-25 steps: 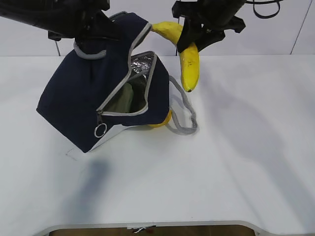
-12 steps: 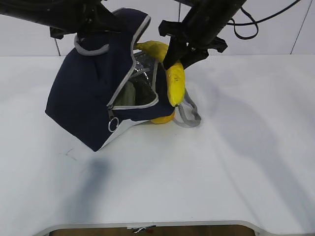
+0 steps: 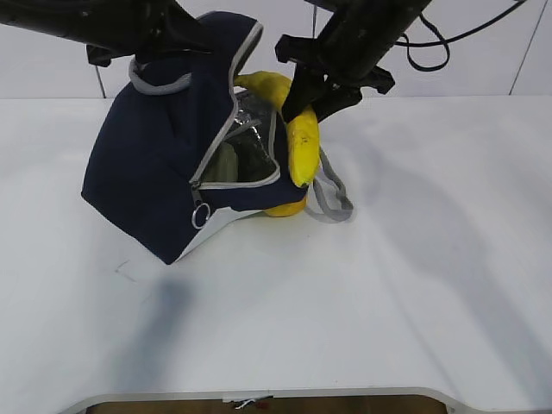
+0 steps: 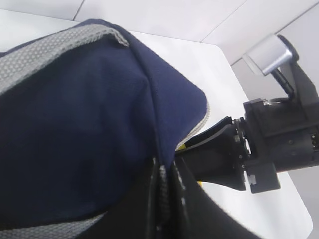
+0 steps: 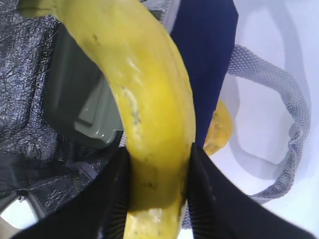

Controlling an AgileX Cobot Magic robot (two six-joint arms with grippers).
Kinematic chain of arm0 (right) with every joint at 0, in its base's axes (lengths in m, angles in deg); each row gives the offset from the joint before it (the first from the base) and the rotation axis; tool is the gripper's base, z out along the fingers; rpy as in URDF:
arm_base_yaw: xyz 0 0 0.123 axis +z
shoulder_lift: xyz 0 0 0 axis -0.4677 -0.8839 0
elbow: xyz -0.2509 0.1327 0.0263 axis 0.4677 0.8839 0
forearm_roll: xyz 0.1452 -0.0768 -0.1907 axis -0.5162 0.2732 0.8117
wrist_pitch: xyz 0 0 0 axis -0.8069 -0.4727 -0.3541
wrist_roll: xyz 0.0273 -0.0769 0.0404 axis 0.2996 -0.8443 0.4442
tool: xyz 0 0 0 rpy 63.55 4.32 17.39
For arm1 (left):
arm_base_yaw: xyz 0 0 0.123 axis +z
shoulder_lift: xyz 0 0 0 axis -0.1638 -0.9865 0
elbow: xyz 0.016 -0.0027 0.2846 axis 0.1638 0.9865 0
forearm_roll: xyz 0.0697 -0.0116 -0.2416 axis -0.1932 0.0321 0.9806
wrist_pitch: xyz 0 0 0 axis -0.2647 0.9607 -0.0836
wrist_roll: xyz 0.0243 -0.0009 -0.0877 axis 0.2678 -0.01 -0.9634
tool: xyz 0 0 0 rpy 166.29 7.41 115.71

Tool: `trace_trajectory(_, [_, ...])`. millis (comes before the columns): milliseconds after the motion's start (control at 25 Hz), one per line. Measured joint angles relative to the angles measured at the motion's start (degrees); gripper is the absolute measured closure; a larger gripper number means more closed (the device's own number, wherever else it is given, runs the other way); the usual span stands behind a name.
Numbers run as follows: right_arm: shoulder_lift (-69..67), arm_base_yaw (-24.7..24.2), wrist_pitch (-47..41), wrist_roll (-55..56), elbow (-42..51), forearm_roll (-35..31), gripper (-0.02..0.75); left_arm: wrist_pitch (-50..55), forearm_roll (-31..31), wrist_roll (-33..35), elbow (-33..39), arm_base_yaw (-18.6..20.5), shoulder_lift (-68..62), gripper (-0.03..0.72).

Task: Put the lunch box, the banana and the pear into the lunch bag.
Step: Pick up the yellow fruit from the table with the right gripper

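Observation:
The navy lunch bag (image 3: 142, 172) hangs tilted, its unzipped mouth facing right. My left gripper (image 3: 160, 53) is shut on the bag's top edge, and the left wrist view shows the fabric seam pinched between the fingers of the left gripper (image 4: 162, 199). The lunch box (image 3: 226, 164) lies inside the bag, and its sage lid (image 5: 82, 112) shows against the silver lining. My right gripper (image 3: 312, 86) is shut on the banana (image 3: 302, 147), which hangs at the bag's mouth. The right wrist view shows the right gripper (image 5: 157, 184) clamped on the banana (image 5: 149, 99). The pear (image 3: 286, 208) rests on the table behind the bag's lower corner, mostly hidden.
A grey webbing handle (image 3: 332, 194) loops onto the white table (image 3: 388, 285) right of the bag. The zipper's ring pull (image 3: 200, 216) dangles at the bag's front corner. A wall runs close behind the table.
My right gripper has carried the banana left and down, from beside the bag to its open mouth. The bag has shifted slightly right in the left gripper's hold.

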Motion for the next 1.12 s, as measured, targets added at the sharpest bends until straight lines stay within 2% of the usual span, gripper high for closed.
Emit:
trace_trajectory(280, [-1.96,0.00,0.36,-0.12,0.00,-5.80,0.476,1.65,0.07,0.00,0.00,0.00,0.00,0.673])
trace_trajectory(720, [-4.57,0.03,5.90,-0.22,0.00,-14.45,0.476,2.59,0.07,0.00,0.00,0.00,0.00,0.673])
trace_trajectory(1120, [-5.13,0.13,9.20,-0.35,0.00,-15.74,0.452,2.59,-0.03,0.00,0.00,0.00,0.00,0.673])
